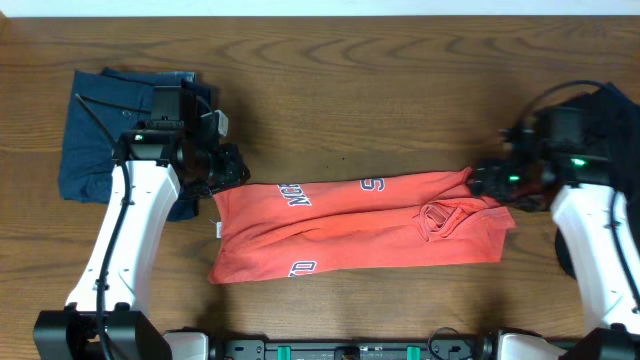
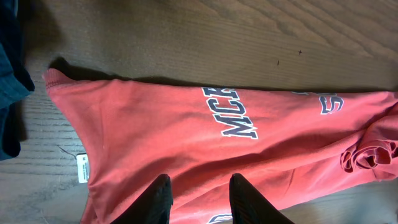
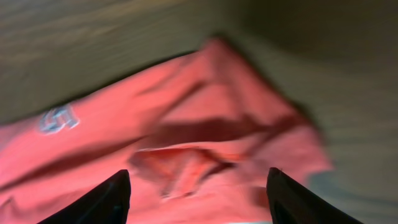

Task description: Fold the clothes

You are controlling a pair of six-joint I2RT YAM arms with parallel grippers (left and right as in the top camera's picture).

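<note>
While right end effector (image 3: 198, 173) gapes wide over T-shirt (image 1: 350, 230) edge, left end effector (image 2: 199, 179) narrowly parted.

coral-red shirt (image 1: 360, 225), lettered in navy edged with white (image 2: 233, 112); white tag (image 2: 82, 168); dark navy garment (image 1: 100, 130); brown wood-grain worktop (image 1: 350, 80); black fingers (image 2: 160, 199).

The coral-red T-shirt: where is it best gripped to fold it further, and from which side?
Probably the far corner of its short left edge, approached from the left by the left end effector. The coral-red T-shirt lies as a long flat band; that corner lies thin and free on the table, while the right end is bunched around the collar.
</note>
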